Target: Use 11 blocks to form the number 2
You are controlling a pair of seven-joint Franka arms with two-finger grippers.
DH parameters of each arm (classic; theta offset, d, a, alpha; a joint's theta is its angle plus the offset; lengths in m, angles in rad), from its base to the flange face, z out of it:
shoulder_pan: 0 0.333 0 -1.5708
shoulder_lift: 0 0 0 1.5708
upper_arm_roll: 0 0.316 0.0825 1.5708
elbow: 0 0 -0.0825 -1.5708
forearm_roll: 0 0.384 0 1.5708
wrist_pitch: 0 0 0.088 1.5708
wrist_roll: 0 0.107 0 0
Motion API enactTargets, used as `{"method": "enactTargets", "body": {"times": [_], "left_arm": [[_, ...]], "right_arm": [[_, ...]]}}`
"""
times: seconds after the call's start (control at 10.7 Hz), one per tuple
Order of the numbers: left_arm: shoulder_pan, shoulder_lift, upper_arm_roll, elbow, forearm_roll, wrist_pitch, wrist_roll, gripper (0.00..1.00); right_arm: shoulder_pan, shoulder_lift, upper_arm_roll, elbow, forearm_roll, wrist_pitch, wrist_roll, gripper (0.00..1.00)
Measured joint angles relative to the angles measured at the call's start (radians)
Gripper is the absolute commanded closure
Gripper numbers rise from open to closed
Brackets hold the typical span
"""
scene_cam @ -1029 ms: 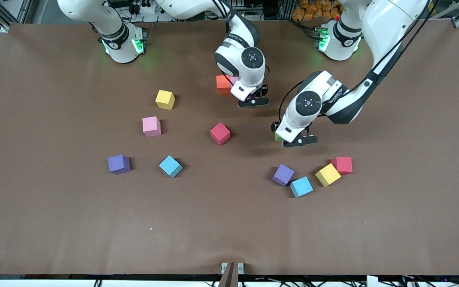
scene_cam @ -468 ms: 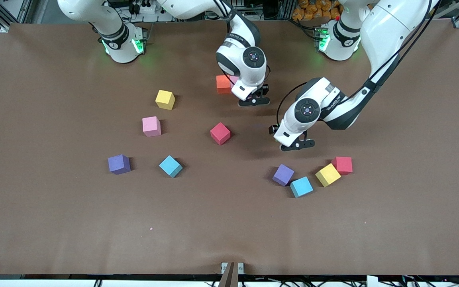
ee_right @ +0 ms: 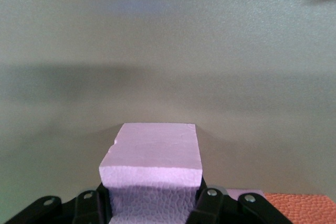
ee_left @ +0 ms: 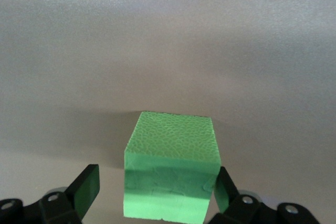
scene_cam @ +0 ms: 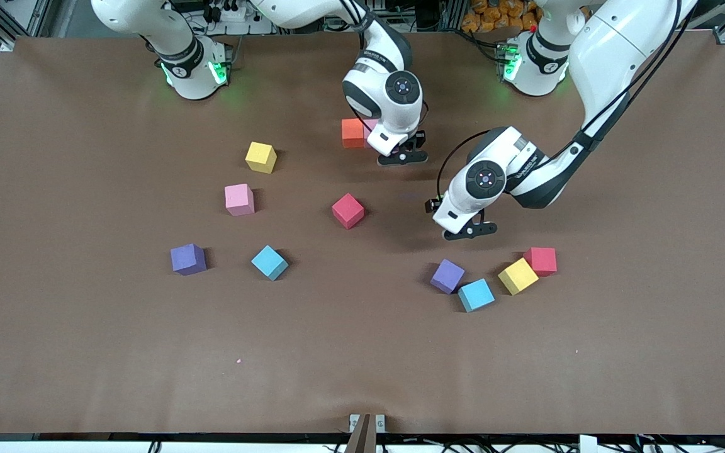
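Blocks lie scattered on the brown table (scene_cam: 85,352), and no number 2 is formed yet. Ten cubes show in full in the front view: two yellow (scene_cam: 260,157) (scene_cam: 517,275), two red (scene_cam: 347,210) (scene_cam: 542,260), two purple (scene_cam: 187,259) (scene_cam: 447,275), two light blue (scene_cam: 269,262) (scene_cam: 476,294), one pink block (scene_cam: 239,199) and one orange block (scene_cam: 352,132). The orange block sits near the robots' bases at mid-table, with the edge of another pink cube (ee_right: 245,193) just beside it.

Two more cubes show clearly only in the wrist views. The right gripper (scene_cam: 402,157), beside the orange block, has its fingers pinching a pale pink block (ee_right: 152,158). The left gripper (scene_cam: 469,231) is low over a green block (ee_left: 173,171) that rests on the table, above the purple and light blue pair in the front view. Its fingers are spread, one on each side of the cube, with a gap at one side.

A second ago the left gripper was higher and a corner of the green block showed in the front view; now the gripper has dropped and hides almost all of it. The right gripper has shifted slightly toward the bases. The loose cubes have not moved.
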Motion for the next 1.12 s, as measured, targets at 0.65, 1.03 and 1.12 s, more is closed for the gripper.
{"method": "enactTargets", "body": {"times": [0.65, 1.03, 1.12], "left_arm": [[-0.001, 0.036, 0.001, 0.019, 0.000, 0.013, 0.000, 0.42], [-0.007, 0.036, 0.001, 0.024, 0.000, 0.014, 0.000, 0.43], [-0.010, 0.036, 0.000, 0.025, 0.000, 0.014, 0.000, 0.43]], "right_arm": [[0.006, -0.003, -0.003, 0.034, 0.000, -0.041, 0.001, 0.00], [0.001, -0.063, -0.073, 0.053, -0.004, -0.129, -0.054, 0.00], [-0.013, -0.086, -0.098, 0.053, -0.004, -0.163, -0.106, 0.00]]}}
